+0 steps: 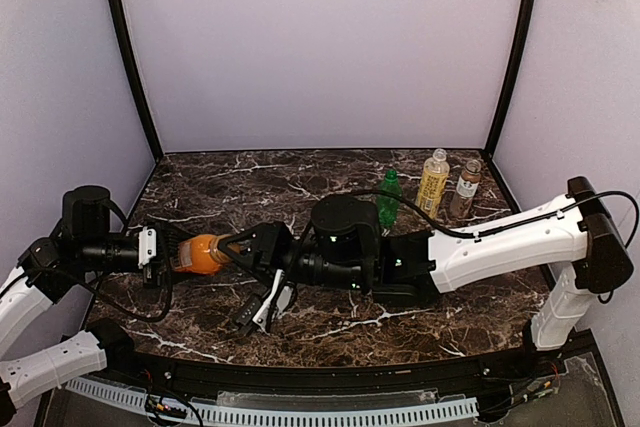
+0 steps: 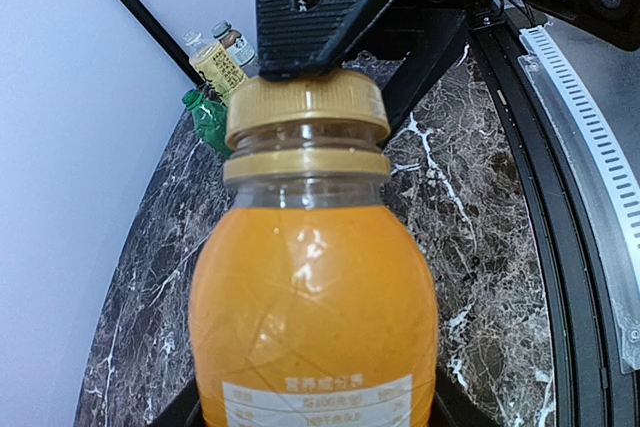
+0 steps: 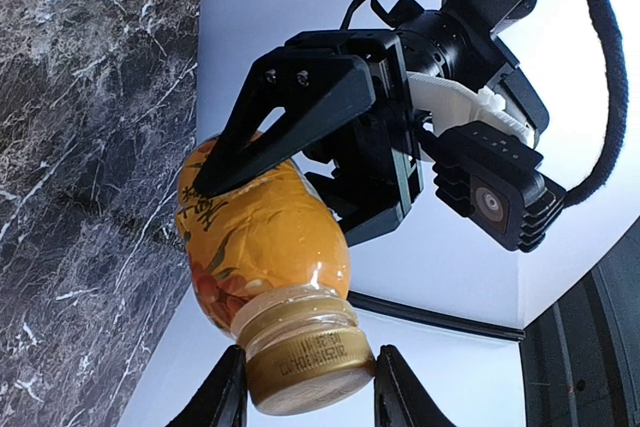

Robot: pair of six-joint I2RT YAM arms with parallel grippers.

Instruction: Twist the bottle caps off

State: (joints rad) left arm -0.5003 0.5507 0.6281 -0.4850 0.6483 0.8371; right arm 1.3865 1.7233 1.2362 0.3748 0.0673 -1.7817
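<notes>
Currently on the orange bottle (image 1: 200, 254). It's off the desk (image 1: 250, 187) and held roughly horizontal between the two arms. Left gripper (image 1: 178, 253) is clamped on the bottle's body near the base, which I read as the anchor so the bottle can't spin. Right gripper (image 3: 310, 387) comes in along the bottle's axis from the other end, with a finger on each side of the gold cap (image 2: 307, 107). In the right wrist view both look pressed against the cap's ribbed edge, so I'd call it pinched, ready to twist. The cap looks partway up, with a gap between it and its ring, so I judge the unscrewing isn't done yet.

The other three stand upright at the far right of the desk, well clear of the arms: green bottle (image 1: 389, 199), yellow bottle (image 1: 433, 183) and clear bottle (image 1: 466, 187), close together. Caps look on from here.

Writing: the orange bottle has a white label panel with small print low on the body and larger characters printed on its side — none legible at this resolution. Fine lettering runs around the cap skirt, also unreadable. The yellow and clear bottles have labels, too small to read.
</notes>
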